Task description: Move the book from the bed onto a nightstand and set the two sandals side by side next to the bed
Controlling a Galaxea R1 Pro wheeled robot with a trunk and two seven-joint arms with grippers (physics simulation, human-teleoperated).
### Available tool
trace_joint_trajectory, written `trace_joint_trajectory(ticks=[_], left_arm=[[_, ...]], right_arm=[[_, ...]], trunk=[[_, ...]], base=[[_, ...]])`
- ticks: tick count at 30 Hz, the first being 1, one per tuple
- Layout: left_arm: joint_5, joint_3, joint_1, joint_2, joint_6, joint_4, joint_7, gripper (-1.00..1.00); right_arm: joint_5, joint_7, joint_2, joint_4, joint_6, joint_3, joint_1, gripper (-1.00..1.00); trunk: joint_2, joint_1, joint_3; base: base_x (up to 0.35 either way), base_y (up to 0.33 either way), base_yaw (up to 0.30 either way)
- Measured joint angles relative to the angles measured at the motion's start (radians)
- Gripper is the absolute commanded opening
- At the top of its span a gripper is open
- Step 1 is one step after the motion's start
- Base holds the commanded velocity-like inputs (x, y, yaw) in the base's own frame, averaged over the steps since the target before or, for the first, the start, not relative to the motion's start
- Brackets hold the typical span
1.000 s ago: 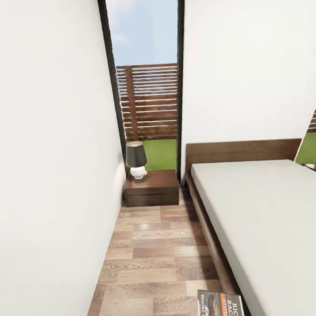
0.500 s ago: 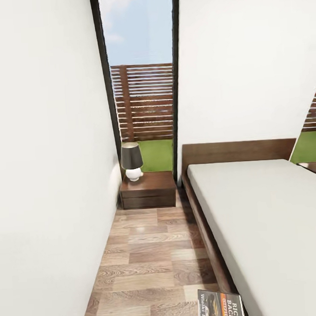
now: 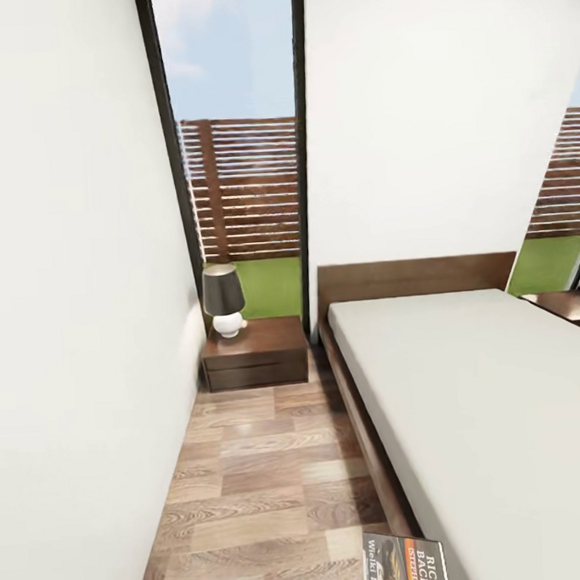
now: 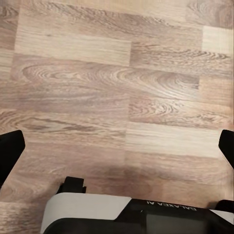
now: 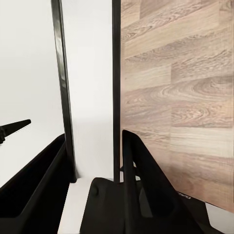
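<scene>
The book [image 3: 406,563] shows at the bottom edge of the head view, dark cover with an orange band and white lettering, hanging over the floor beside the bed [image 3: 483,399]. In the right wrist view my right gripper [image 5: 92,141] has its black fingers [image 5: 141,180] closed on the book [image 5: 92,97], seen edge-on as a thin pale slab with dark edges. My left gripper [image 4: 117,151] is open over bare floor, its fingertips [image 4: 7,156] far apart. A nightstand [image 3: 255,351] stands ahead at the head of the bed. The sandals are out of view.
A dark-shaded lamp [image 3: 224,298] takes the left part of the nightstand top. A white wall [image 3: 71,335] on the left and the bed frame hem in a narrow strip of wood floor [image 3: 257,479]. A glass door [image 3: 232,157] stands behind. Another nightstand [image 3: 571,302] shows at far right.
The whole head view has swung to the right, so nightstand, door and bed sit further left in the picture. The book keeps its place at the bottom edge.
</scene>
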Motion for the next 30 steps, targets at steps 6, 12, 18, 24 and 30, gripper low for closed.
trace_joint_trajectory(ticks=[6,12,18,24,30], left_arm=[[0.000,0.000,0.000,0.000,0.001,0.000,0.000,1.00],[-0.001,0.000,0.000,0.000,0.001,0.000,0.000,1.00],[0.000,0.000,0.000,0.000,0.001,0.000,0.000,1.00],[0.000,0.000,0.000,0.000,0.000,0.000,0.000,1.00],[-0.001,0.000,0.000,0.000,0.000,0.000,0.000,1.00]], right_arm=[[0.000,0.000,0.000,0.000,0.000,0.000,0.000,-1.00],[0.001,0.001,0.000,0.000,-0.001,0.001,0.000,-1.00],[0.001,0.000,0.000,0.000,-0.001,0.002,0.000,-1.00],[0.001,-0.002,0.000,0.000,0.000,0.002,0.000,-1.00],[0.001,0.000,0.000,0.000,0.000,0.002,0.000,-1.00]], trunk=[[0.000,0.000,0.000],[0.000,0.000,0.000],[0.000,0.000,0.000],[0.000,0.000,0.000],[0.000,0.000,0.000]], base=[[0.321,0.000,-0.001],[0.316,0.000,0.000],[0.284,0.000,0.000],[0.269,0.000,0.000],[0.268,0.000,0.001]])
